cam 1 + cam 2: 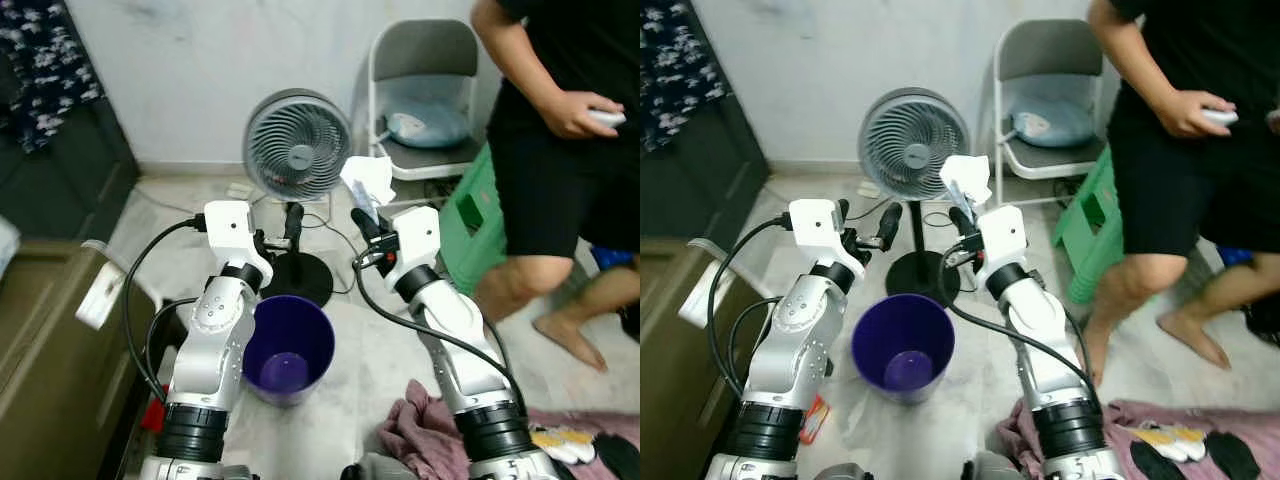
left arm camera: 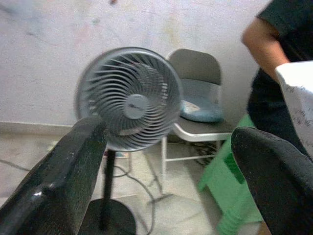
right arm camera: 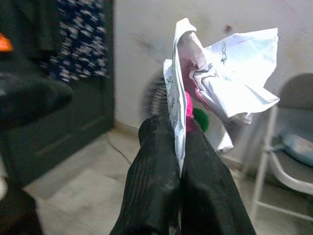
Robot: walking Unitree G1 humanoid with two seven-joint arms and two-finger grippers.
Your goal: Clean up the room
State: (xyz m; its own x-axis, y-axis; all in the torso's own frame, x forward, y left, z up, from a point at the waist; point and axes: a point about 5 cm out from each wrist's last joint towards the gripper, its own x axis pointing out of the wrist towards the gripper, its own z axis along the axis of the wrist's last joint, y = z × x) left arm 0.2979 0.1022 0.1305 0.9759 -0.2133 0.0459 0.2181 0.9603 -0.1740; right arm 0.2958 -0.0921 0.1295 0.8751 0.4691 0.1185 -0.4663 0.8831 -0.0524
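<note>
Left eye view: right gripper [image 1: 362,222] raised, jaws clamped on crumpled paper [image 1: 368,181]. The paper sits right of and beyond the purple bin [image 1: 289,346], not over its mouth. Release here and it drops on the floor by the fan [image 1: 297,146] base. Left gripper [image 1: 291,222] up beside the fan pole, empty. A person [image 1: 560,150] stands far right, close to the right arm; a wide swing could clip a leg.

Right eye view: same layout. The bin [image 1: 902,345] is low between the two arms, mouth open, looks empty. The paper [image 1: 967,178] has to come back near and left to clear the rim. A pink cloth [image 1: 1040,425] lies near right by the arm base, with more clutter beyond it, so cleanup is far from done.

Left wrist view: left fingers [image 2: 58,181] well apart, nothing between them, fan straight ahead. View is blurry, so the gap to the fan grille is hard to judge; a forward push might knock it.

Right wrist view: fingertips [image 3: 161,161] pinch only a thin edge of the paper [image 3: 220,83]; most of the wad hangs free above. Weak hold, so a quick move could shake it loose early.
</note>
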